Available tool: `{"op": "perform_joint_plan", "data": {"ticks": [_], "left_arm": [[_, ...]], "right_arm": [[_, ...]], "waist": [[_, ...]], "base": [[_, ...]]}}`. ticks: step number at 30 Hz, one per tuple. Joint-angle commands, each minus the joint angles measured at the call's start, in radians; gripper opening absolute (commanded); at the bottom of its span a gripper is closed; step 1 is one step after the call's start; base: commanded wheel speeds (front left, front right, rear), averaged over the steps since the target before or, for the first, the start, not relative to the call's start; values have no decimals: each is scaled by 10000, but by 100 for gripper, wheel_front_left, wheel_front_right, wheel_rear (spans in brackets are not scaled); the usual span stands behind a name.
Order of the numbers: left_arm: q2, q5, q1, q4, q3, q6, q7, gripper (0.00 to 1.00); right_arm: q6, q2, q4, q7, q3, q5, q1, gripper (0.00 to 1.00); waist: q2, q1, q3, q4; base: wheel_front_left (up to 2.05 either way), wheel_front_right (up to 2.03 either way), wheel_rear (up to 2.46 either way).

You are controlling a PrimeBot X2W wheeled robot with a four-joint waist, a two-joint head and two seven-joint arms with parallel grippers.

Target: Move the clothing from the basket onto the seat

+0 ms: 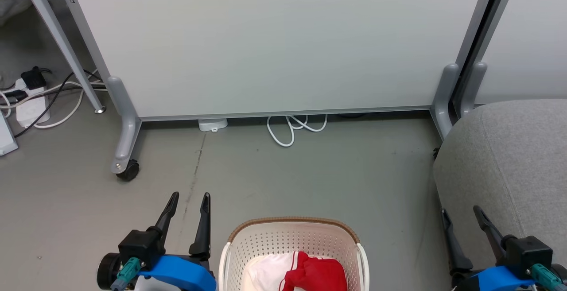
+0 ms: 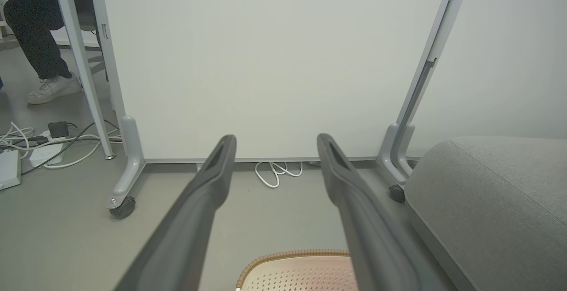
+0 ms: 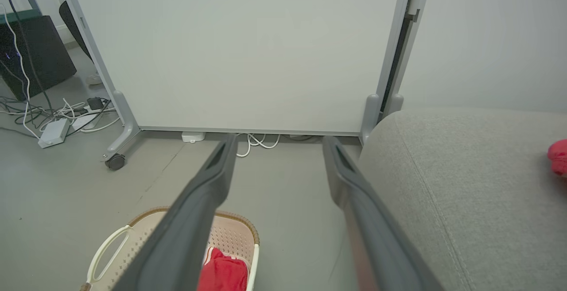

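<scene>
Head view: the basket (image 1: 292,221) stands on the floor (image 1: 310,171) at the bottom middle, between the two arms. The clothing (image 1: 316,275) lies inside it, a creased red heap with a white part beside it. The left claw (image 1: 190,195) is just beside the basket, on its left, with the fingers spread and nothing between them. The right claw (image 1: 460,211) is in front of the side of the seat (image 1: 509,158), also spread and empty. The seat is to the right of the basket, with bare floor between them.

Left wrist view: the left claw (image 2: 275,138) points toward a white panel (image 2: 266,60), fingers wide apart. Under them is the brown rim of the basket (image 2: 292,254), and the seat (image 2: 487,184) is at the right.

Right wrist view: the right claw (image 3: 279,139) is spread. The basket (image 3: 146,213) is low on the left, with the red clothing (image 3: 223,275) in its near corner. On the seat (image 3: 443,171), at the far right edge, lies a small red lump (image 3: 559,156); it may be a garment, but I cannot tell.

I judge the clothing to be light, soft and limp, not fragile. It will sag and hang down when lifted, and one piece may drag another or catch on the rim. The best hold is a raised fold on top of the heap, taken deep so that a thick fold sits between the fingers, then lifted high over the rim.
</scene>
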Motion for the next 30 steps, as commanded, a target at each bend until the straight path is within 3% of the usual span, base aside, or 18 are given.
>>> {"op": "perform_joint_plan", "data": {"ticks": [1,30], "left_arm": [[20,75,50,26,19,-16,-26,100],[-53,4,73,100,-99,-17,-26,100]], "right_arm": [[1,18,29,5,22,38,75,100],[1,23,-216,134,45,254,-143,100]], "waist": [[-1,2,-31,58],[-1,2,374,-223]], "base": [[0,0,0],[0,0,0]]}}
